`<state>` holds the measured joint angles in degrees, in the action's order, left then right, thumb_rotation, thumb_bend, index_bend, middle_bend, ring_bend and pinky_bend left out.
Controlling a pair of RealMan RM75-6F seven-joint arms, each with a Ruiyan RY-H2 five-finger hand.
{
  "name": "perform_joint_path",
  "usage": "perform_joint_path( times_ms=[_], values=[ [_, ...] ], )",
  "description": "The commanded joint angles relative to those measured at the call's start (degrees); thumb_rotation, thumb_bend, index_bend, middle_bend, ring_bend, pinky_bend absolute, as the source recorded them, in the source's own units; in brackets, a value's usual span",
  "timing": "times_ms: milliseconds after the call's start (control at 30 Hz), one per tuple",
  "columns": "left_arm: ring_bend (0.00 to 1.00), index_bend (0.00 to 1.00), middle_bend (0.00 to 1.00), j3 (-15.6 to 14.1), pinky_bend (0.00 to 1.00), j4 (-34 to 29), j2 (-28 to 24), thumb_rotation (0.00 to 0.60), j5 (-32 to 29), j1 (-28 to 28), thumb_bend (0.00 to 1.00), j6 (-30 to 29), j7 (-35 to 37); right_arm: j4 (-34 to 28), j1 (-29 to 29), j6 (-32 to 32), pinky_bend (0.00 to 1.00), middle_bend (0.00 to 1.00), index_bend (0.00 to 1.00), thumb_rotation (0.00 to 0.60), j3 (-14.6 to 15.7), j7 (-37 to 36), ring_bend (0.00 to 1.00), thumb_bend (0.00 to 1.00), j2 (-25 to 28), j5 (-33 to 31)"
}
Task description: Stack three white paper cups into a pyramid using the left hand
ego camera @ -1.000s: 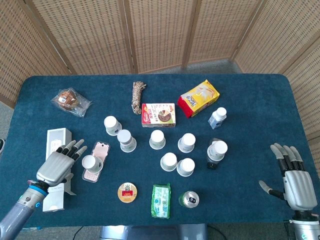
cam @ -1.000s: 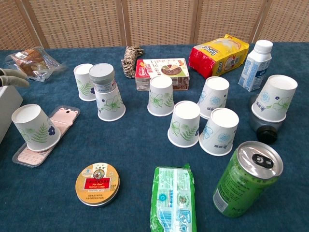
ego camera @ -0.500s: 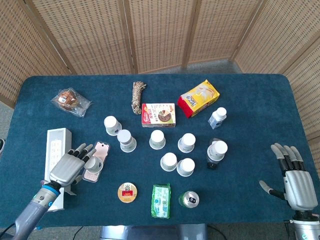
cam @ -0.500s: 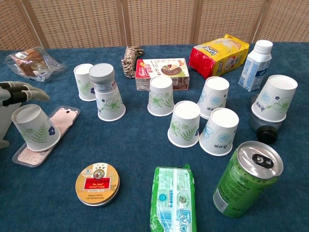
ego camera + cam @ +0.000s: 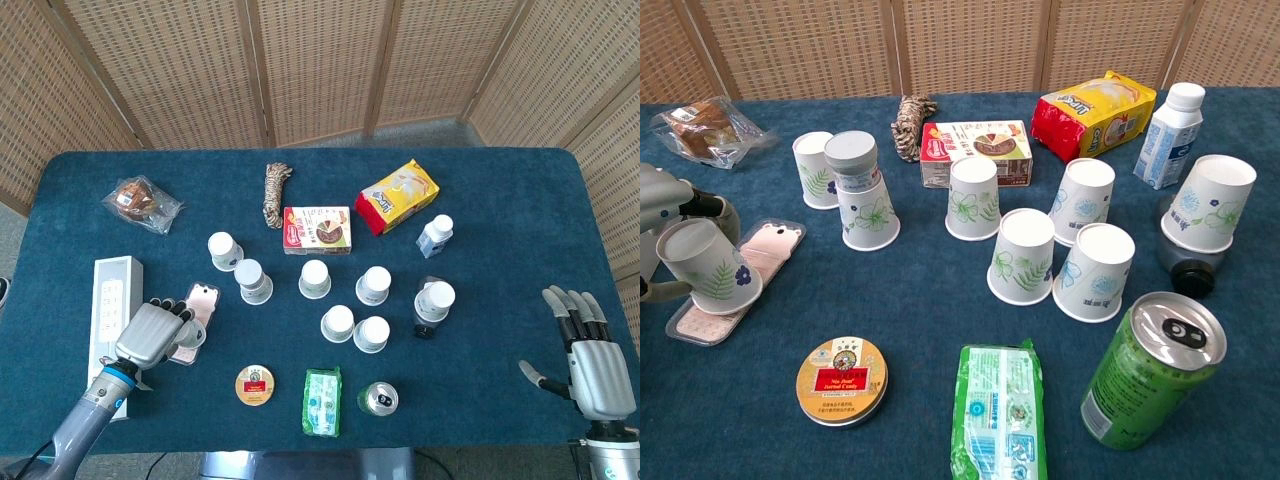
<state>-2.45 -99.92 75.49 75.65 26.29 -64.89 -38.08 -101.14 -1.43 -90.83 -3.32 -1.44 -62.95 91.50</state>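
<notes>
At the lower left of the head view, the left hand wraps around an upside-down white paper cup that stands on a pink phone in a clear case; in the chest view the cup leans slightly and grey fingers touch its far side, so the hand appears to have it in its grasp, though it has not been lifted off the phone. Far to the lower right of the head view, the right hand rests with its fingers spread and nothing in it. Across the middle of the blue table, more white paper cups stand upside down and apart: a pair side by side near the centre, one just behind them, and others further back and right. One cup at the upper left of the chest view carries a small grey-lidded jar on top. No cups are stacked yet, so the pyramid seems not to be begun; as a judgement, this is the first pickup, with two base cups to set together and a third to place on top. A green can, a round tin and a green packet lie along the bottom of the chest view.
</notes>
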Motion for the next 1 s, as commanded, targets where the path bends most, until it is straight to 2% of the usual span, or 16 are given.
perform_joint_path(
  times_ms=[33, 333, 600, 833, 1000],
  values=[
    [0.36, 0.37, 0.38, 0.2, 0.48, -0.7, -0.3, 0.600, 0.2, 0.1, 0.33, 0.0, 0.5, 0.0, 0.0, 0.0, 0.00, 0.00, 0.00, 0.600, 0.0, 0.0, 0.00, 0.19, 0.0, 0.0],
    [0.37, 0.37, 0.39, 1.7, 0.48, -6.4, -3.5, 0.600, 7.3, 2.1, 0.33, -0.4, 6.2, -0.1, 0.0, 0.0, 0.00, 0.00, 0.00, 0.600, 0.1, 0.4, 0.00, 0.19, -0.1, 0.1],
    [0.35, 0.34, 0.37, 4.4, 0.46, -9.4, -2.3, 0.600, 9.2, 4.4, 0.33, -0.2, 4.3, -0.2, 0.1, -0.1, 0.00, 0.00, 0.00, 0.600, 0.2, 0.5, 0.00, 0.19, -0.1, 0.2],
    [0.35, 0.32, 0.35, 7.9, 0.45, -12.0, 2.3, 0.600, 6.9, 7.5, 0.33, 1.4, 1.3, -0.1, 0.0, 0.1, 0.00, 0.00, 0.00, 0.600, -0.1, 0.1, 0.00, 0.19, 0.0, -0.3],
    [0.34, 0.31, 0.34, 11.0, 0.45, -13.3, 8.3, 0.600, 0.9, 10.4, 0.32, 2.7, -3.9, 0.0, 0.1, -0.2, 0.00, 0.00, 0.00, 0.600, -0.3, -0.3, 0.00, 0.19, 0.2, -0.6]
  ],
)
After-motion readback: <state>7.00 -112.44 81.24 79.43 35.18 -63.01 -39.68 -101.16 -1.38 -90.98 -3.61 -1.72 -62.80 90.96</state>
